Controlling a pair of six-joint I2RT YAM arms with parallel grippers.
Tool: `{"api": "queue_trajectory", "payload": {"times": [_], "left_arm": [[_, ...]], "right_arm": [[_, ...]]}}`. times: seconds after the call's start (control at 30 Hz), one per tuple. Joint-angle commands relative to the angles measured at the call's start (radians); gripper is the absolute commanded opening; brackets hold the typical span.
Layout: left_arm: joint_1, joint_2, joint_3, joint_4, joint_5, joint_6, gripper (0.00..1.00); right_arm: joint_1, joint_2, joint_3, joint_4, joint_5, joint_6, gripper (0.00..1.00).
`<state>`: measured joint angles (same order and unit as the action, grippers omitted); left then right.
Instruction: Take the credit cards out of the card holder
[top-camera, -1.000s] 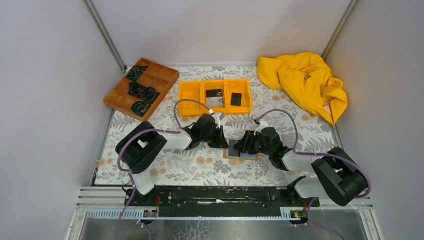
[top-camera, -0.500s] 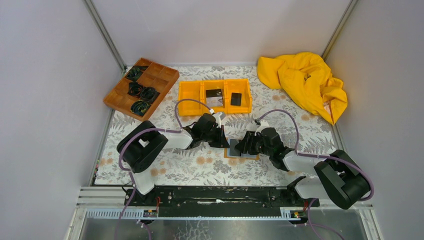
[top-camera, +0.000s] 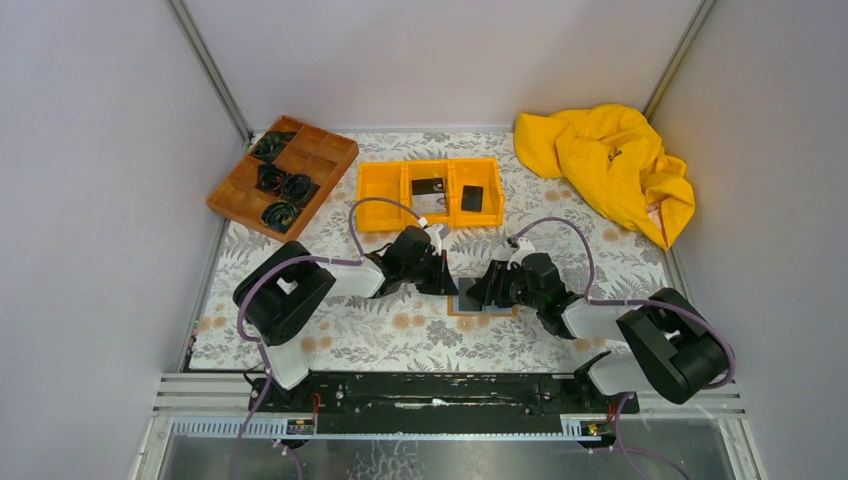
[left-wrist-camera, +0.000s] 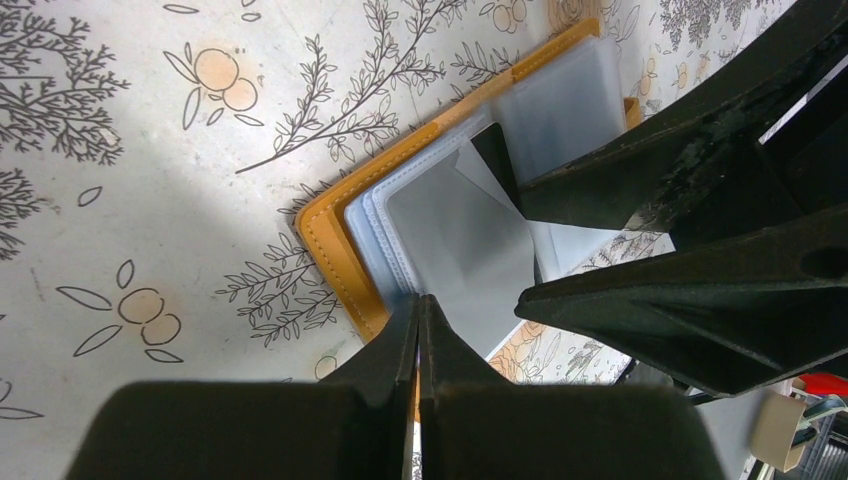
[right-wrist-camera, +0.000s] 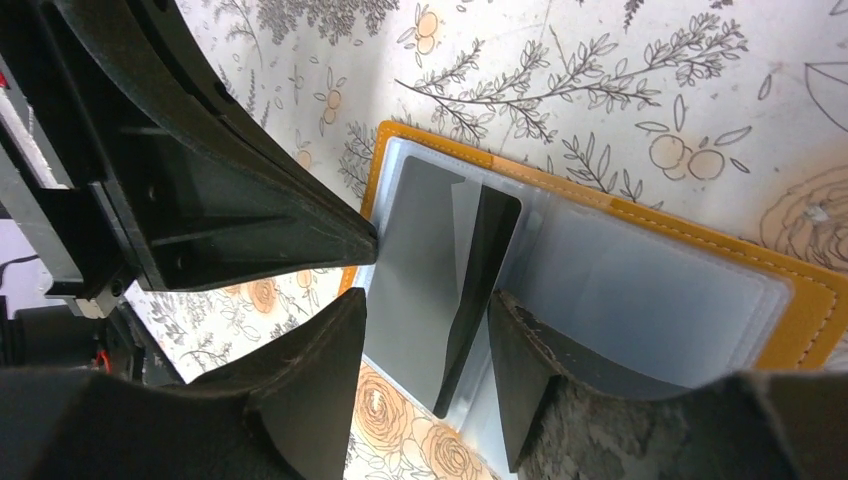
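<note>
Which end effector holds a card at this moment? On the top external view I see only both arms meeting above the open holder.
Observer: Neither is visibly clamping one. A black card lies in the holder's clear pocket, its bare edge between the open fingers of the right end effector.
Operator: What is the left one doing?
Observer: The left end effector is shut. Its tip sits at the orange edge of the card holder, apparently pinning it down.
</note>
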<state>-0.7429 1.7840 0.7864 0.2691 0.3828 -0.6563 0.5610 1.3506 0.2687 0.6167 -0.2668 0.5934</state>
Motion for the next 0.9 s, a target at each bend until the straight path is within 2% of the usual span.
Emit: {"api": "queue_trajectory", "payload": {"times": [0.0, 0.47, 0.87], "left_arm": [[-0.001, 0.026, 0.007, -0.038, 0.003, 0.014, 0.0], [0.0, 0.041, 0.015, -0.043, 0.006, 0.015, 0.0], [0.0, 0.044, 0.016, -0.045, 0.006, 0.016, 0.0]], "right_arm": [[0.005, 0.054, -0.005, 0.182, -0.18, 0.056, 0.55], [-0.006, -0.051, -0.054, 0.22, -0.163, 0.059, 0.56], [-0.017, -0.044, -0.062, 0.249, -0.182, 0.078, 0.55]]}}
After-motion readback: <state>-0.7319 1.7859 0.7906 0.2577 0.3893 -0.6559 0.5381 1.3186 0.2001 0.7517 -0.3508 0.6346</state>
